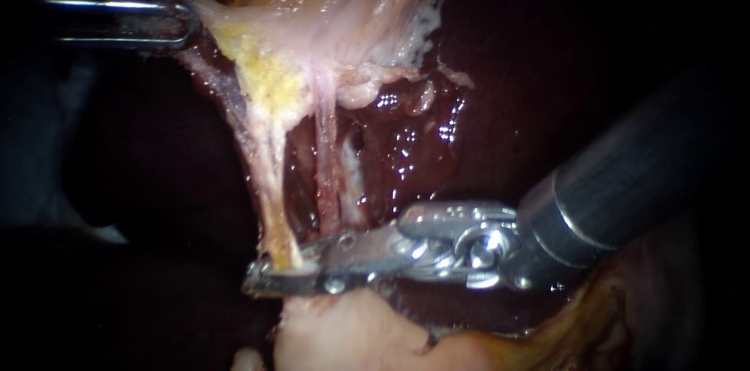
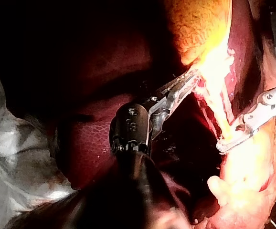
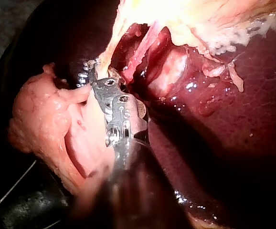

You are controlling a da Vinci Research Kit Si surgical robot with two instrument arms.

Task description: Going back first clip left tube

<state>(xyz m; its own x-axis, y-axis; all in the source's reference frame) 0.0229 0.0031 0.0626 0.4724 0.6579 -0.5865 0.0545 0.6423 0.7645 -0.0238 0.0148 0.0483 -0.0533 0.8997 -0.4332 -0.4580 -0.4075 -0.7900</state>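
The left tube [image 1: 267,183], a pale yellowish-white strand of tissue, runs nearly straight up and down in the endoscope view. It is stretched from the pale pink sheet of tissue [image 1: 328,19] above down to a soft pink lump of tissue [image 1: 344,332] below. Just beside it, toward the glistening dark red liver [image 1: 414,144], runs a thinner pink tube [image 1: 326,176], almost parallel to it. The silver, hinged right instrument [image 1: 285,271] lies crosswise to the left tube, close to a right angle. Its jaws stand slightly apart, with a narrow gap between them, and the foot of the tube sits in that gap. I cannot make out a clip on the tube from any view. The slim dark left instrument [image 1: 183,23] is well apart, at the upper end, with its jaws pressed together on the edge of the pale pink sheet, pulling it taut. The right instrument is the one at the tube. To back off, it would probably need to slide out along its own shaft line, sideways off the strand and past the thinner pink tube, so that the jaws do not drag the strand.
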